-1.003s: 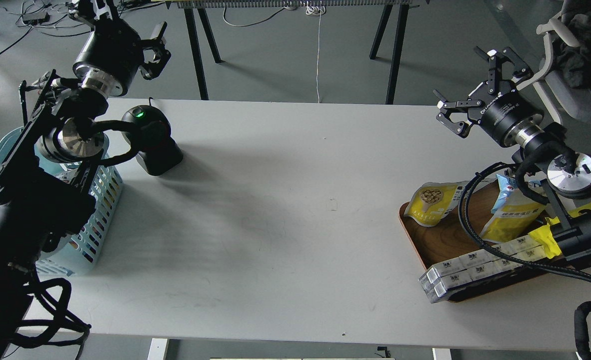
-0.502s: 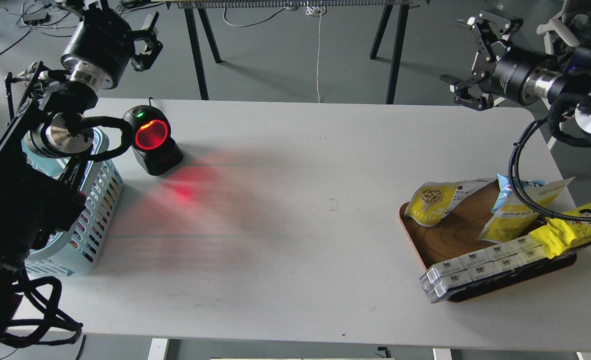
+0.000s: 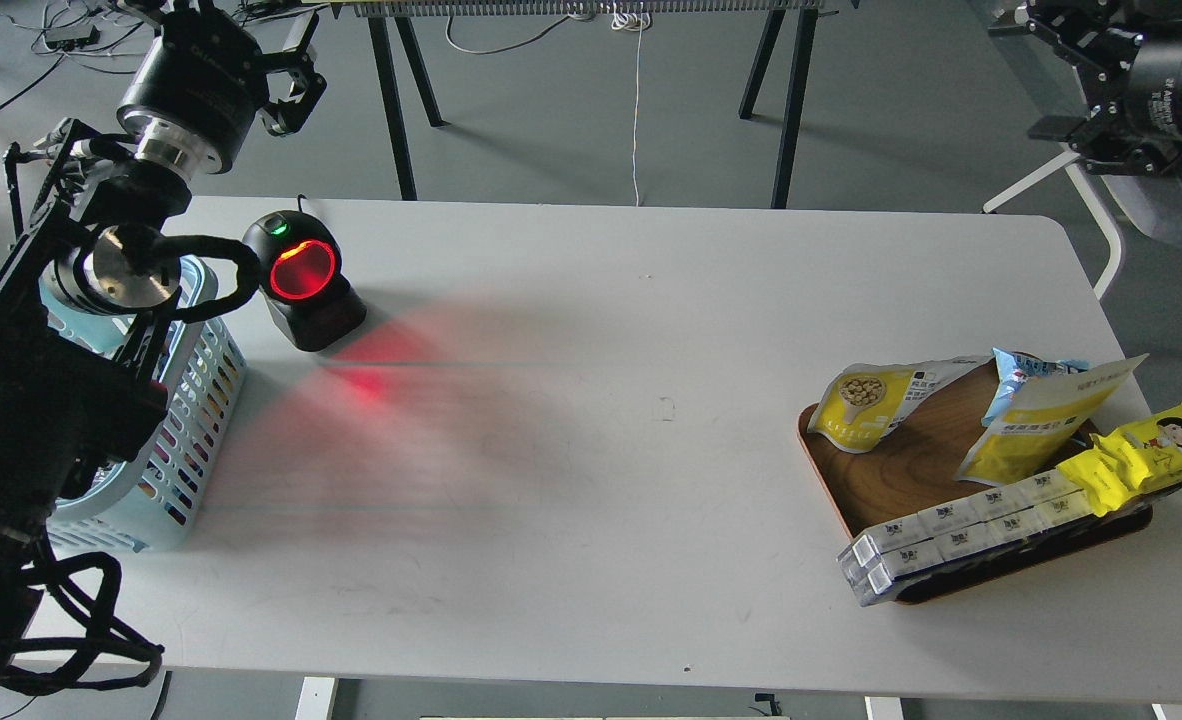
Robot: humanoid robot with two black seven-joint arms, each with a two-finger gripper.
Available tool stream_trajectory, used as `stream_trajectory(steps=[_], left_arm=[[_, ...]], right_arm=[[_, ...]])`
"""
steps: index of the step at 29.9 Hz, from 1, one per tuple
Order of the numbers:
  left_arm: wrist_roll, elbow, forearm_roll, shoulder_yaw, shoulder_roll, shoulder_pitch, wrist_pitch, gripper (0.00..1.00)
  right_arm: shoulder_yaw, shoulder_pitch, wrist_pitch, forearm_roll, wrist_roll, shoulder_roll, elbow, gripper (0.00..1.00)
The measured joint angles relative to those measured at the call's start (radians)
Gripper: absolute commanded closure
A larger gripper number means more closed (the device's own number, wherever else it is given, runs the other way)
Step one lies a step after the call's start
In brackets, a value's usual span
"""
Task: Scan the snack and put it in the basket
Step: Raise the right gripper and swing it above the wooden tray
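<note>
Right now, holding nothing in either arm. Left gripper [image 3: 286,75] raised beyond the far-left corner of the counter [image 3: 591,480], above the floor, its 2 fingers spread apart and empty. Right gripper [image 3: 1076,85] lifted high past the far-right corner, partly cut by the frame, fingers looking parted with nothing between them. Snack [image 3: 876,400] lying flat near the right edge, draped over the far-left rim of the wooden tray [image 3: 866,490], bean picture facing up. Just beside it on the tray, toward the right edge: a yellow pouch with a light-blue top [image 3: 1036,415], a bright yellow wrapper with a cartoon face [image 3: 1146,450], and a row of small white boxes [image 3: 951,535] along the near rim. Basket [image 3: 186,430] sitting at the left edge, partly hidden by the left arm. Scanner [image 3: 306,280] standing near the far-left corner, just beside the basket, window glowing red and casting red light across the counter. Snack and basket well apart, at opposite edges.
</note>
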State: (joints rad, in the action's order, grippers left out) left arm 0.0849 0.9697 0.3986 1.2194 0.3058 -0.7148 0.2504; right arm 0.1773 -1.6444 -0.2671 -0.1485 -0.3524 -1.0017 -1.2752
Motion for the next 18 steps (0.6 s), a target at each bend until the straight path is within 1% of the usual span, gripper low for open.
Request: stream_trajectory(steps=[3,5,8,10,13,16,18], left_arm=[[0.001,0.0,-0.001,0.003,0.0,0.0,0.005,0.0],[0.001,0.0,-0.001,0.004,0.002,0.0,0.005,0.0],[0.001,0.0,-0.001,0.005,0.003,0.0,0.006,0.0],[0.002,0.0,-0.001,0.008,0.003,0.0,0.006,0.0],[0.013,0.0,-0.003,0.015,0.005,0.005,0.005,0.0],[0.021,0.0,-0.003,0.017,0.007,0.01,0.003,0.0],[0.022,0.0,-0.003,0.017,0.01,0.01,0.003,0.0]], right_arm=[[0.162,-0.15,0.004,0.004,-0.037,-0.007,-0.037,0.02],[0.269,-0.237,0.005,0.013,-0.051,0.008,-0.062,0.03],[0.408,-0.342,0.026,0.064,-0.084,0.059,-0.113,0.03],[0.465,-0.385,0.063,0.153,-0.112,0.106,-0.141,0.03],[0.499,-0.409,0.172,0.313,-0.133,0.183,-0.173,0.03],[0.505,-0.417,0.322,0.437,-0.136,0.238,-0.237,0.03],[0.505,-0.419,0.401,0.495,-0.136,0.253,-0.273,0.03]])
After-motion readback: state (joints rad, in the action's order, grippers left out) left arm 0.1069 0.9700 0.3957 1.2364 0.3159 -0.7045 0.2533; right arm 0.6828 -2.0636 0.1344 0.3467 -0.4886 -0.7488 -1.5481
